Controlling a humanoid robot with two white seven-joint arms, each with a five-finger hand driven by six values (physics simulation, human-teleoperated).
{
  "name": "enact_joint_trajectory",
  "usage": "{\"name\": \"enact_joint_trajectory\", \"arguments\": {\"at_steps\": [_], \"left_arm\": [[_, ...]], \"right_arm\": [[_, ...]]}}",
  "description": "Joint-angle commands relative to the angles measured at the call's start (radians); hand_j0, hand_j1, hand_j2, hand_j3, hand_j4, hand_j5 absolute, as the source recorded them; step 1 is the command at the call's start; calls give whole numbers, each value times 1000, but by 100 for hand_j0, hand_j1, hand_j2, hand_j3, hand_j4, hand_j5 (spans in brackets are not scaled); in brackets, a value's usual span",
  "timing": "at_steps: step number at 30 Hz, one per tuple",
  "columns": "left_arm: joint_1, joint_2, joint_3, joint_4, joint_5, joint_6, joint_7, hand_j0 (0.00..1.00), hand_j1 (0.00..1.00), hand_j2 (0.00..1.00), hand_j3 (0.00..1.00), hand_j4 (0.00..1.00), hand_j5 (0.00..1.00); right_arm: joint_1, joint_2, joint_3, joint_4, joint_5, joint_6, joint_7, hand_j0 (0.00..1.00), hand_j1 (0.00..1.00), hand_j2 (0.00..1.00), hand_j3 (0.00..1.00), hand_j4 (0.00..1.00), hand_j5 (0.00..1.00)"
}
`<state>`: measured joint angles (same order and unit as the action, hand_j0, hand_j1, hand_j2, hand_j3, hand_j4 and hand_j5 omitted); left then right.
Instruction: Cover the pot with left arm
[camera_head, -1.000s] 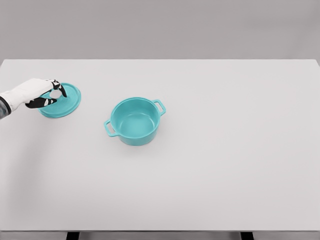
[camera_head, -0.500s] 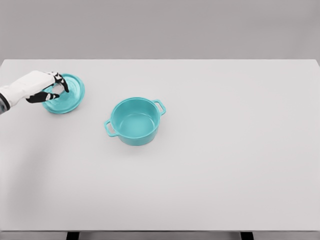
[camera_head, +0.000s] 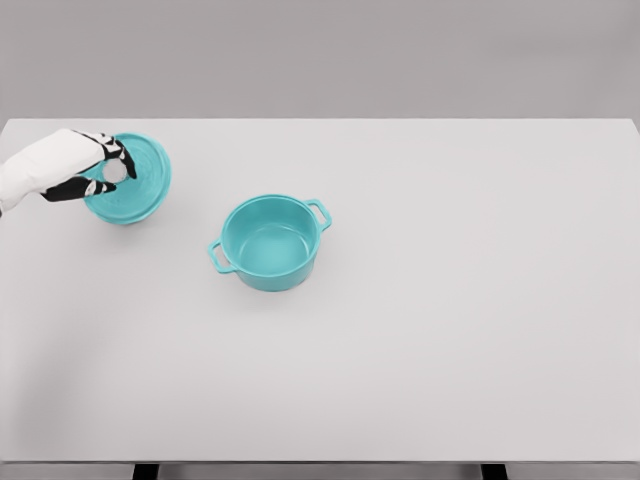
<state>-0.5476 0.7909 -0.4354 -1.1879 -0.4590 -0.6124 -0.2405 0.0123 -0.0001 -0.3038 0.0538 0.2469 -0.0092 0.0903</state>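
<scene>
The teal lid (camera_head: 130, 180) hangs off the counter (camera_head: 450, 330) at about ten o'clock from the teal pot (camera_head: 268, 243), well apart from it, and it is tilted so its upper face turns toward the camera. Over the last second it has risen and tipped: it lay almost flat near the surface, and now sits higher in the view with more of its round face showing. The left hand (camera_head: 70, 165) comes in from nine o'clock, its fingers (camera_head: 112, 150) pinched closed around the pale knob (camera_head: 112, 173) at the lid's centre. The pot stands upright and open near the counter's middle, one handle at two o'clock, the other at eight o'clock, unmoved. My reading is that the lift is done and the carry toward four o'clock comes next; the lid will need levelling before it settles on the rim. The right arm is out of view
</scene>
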Motion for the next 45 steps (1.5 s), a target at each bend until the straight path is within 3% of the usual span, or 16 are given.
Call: {"name": "enact_joint_trajectory", "arguments": {"at_steps": [1,29,45], "left_arm": [[2,13,-3,-32,22,2,1,46,46,46,46,46,46],[31,16,-9,-202,72,2,3,44,44,44,44,44,44],[55,7,-46,-346,74,2,9,44,44,44,44,44,44]], "right_arm": [[0,0,0,0,0,0,0,100,100,100,100,100,100],[0,0,0,0,0,0,0,100,100,100,100,100,100],[0,0,0,0,0,0,0,100,100,100,100,100,100]]}}
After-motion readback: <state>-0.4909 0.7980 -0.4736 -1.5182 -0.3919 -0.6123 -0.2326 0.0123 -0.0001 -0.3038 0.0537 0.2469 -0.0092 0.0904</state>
